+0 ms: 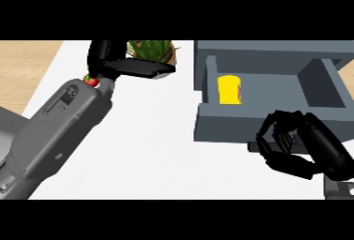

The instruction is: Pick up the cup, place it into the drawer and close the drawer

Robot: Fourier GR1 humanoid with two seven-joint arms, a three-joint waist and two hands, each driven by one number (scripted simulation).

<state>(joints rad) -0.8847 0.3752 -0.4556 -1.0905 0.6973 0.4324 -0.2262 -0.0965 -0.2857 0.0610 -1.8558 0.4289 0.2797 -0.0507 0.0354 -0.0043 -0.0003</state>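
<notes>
Lying in one open drawer (325, 86), one yellow cup (229, 89), right robot hand (304, 147) curled empty, left robot hand (128, 65) straight

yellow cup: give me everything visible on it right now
The yellow cup is plain bright yellow, matte, with no visible handle or markings. It lies on its side on the floor of the open grey drawer, at the left end of the compartment, close to the left wall; whether it touches that wall is unclear. Nothing holds it: the right hand sits curled in front of the drawer's front panel, apart from the cup.
</notes>
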